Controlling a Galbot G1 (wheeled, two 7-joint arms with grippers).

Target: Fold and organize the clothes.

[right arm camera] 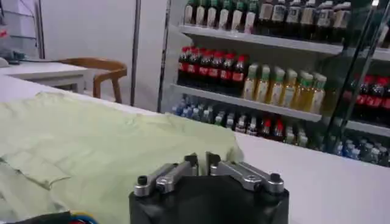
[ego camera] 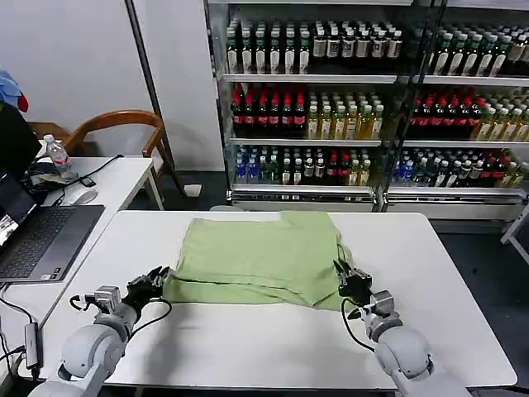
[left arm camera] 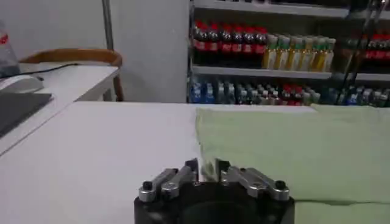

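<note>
Both grippers, left (ego camera: 157,278) and right (ego camera: 347,276), sit nearly closed at the near corners of the half-folded green shirt (ego camera: 260,256) mid-table (ego camera: 248,347), seemingly pinching its hem, so the next fold likely needs an even forward lift.

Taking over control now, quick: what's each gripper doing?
Left gripper: shut, at the shirt's near left corner.
Right gripper: shut, at its near right corner.

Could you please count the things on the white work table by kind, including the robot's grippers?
Light green cotton shirt, partly folded, plain side up: 1
Black grippers, left gripper and right gripper, at the shirt's near corners: 2
Total: 3
</note>
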